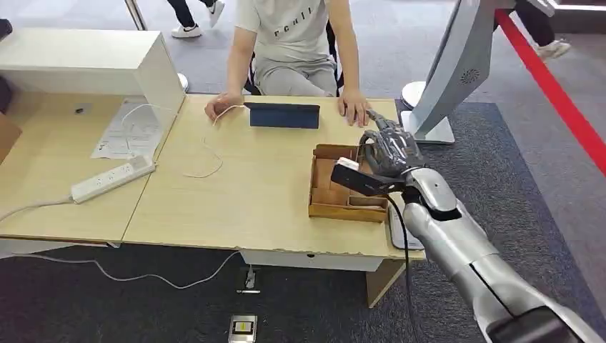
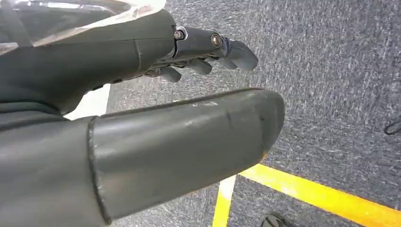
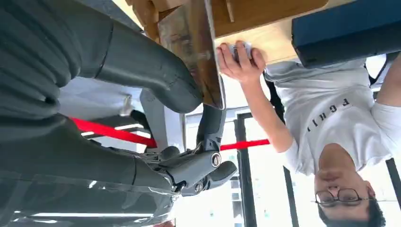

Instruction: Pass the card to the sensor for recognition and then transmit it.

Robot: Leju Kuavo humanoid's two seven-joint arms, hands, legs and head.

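A light wood-grain table (image 1: 236,193) stands on dark grey speckled carpet (image 1: 522,193), and a red strip (image 1: 554,93) crosses the floor well off to the right hand's right. The right hand (image 1: 389,151) hangs over the table's near right corner, its silver jointed arm reaching up from below, its dark fingers curled downward; the right wrist view shows a flat brown board held between its thumb and fingers. Directly under and just left of this hand sits a shallow wooden tray (image 1: 325,204) with low walls and inner partitions. A small white card (image 1: 348,165) shows over the middle of the tray, right beside the fingers. Beyond the hand, a dark blue flat rectangular device (image 1: 283,115) stands on the table in front of a seated person (image 1: 293,43) in a pale T-shirt, whose hand (image 1: 353,107) rests on the tabletop just past the robot's fingertips. Far left of the hand lie a white power strip (image 1: 112,179) and a thin white cable (image 1: 204,153). The left hand (image 2: 142,118) hangs over carpet marked with yellow lines (image 2: 321,196), its smooth grey thumb and dark fingers apart and holding nothing.
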